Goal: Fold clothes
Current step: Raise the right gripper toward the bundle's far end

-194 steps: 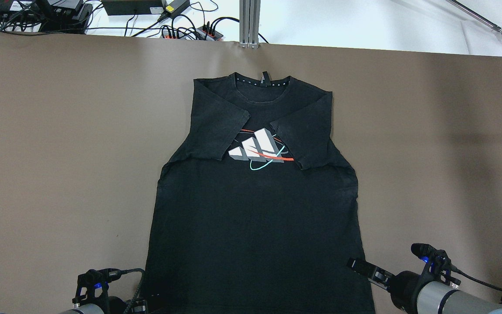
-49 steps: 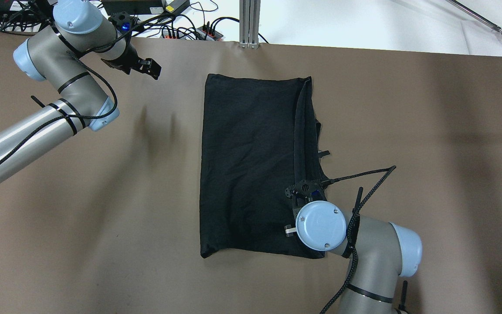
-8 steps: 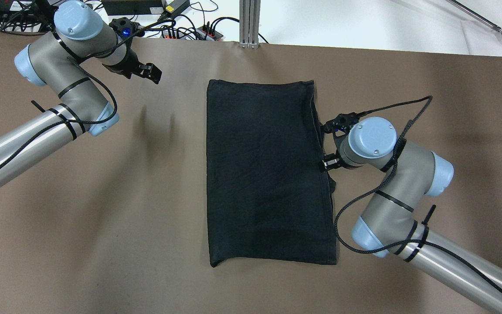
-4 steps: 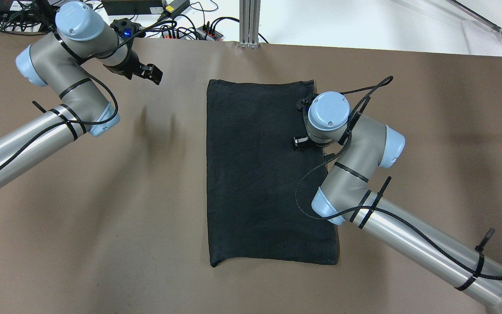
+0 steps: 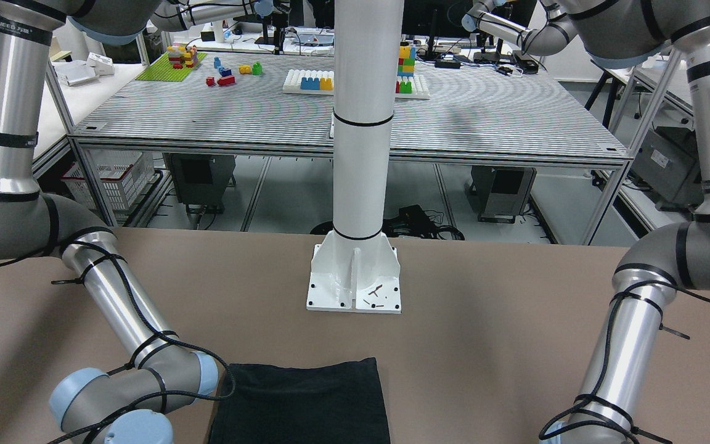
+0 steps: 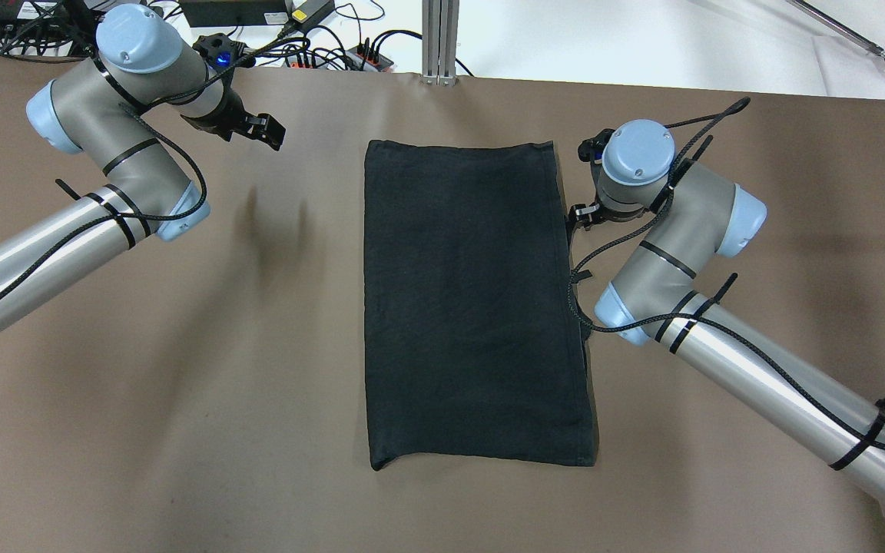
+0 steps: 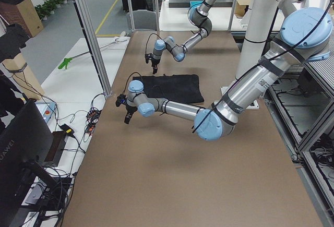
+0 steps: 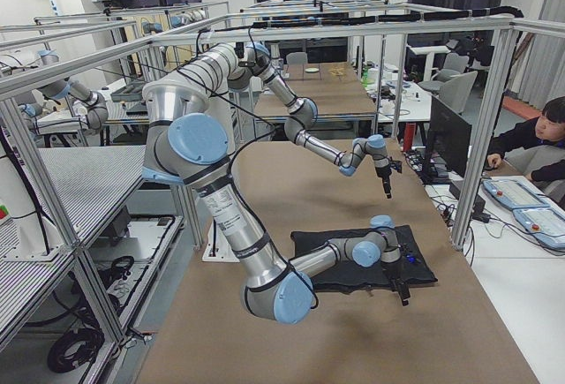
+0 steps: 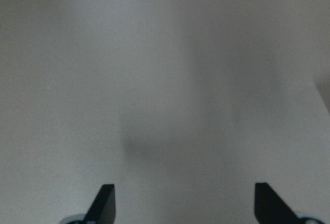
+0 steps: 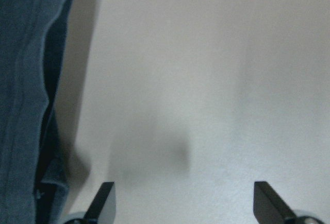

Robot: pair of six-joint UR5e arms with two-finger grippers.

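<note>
Shirt [image 6: 473, 299] is a long strip on the worktop [image 6: 181, 399], crosswise fold left I reckon. My right jaws at its 2 o'clock, left jaws at 10, both wide open, empty.

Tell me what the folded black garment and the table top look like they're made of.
Garment: soft knit fabric, probably cotton, with a matte finish. It shows fine wrinkles, lies limp and flat, and has a stitched hem along one long edge.
Table: a smooth, matte brown covering, maybe paper or vinyl sheet. It shows soft shadows and no glare; the exact material is unclear.
</note>
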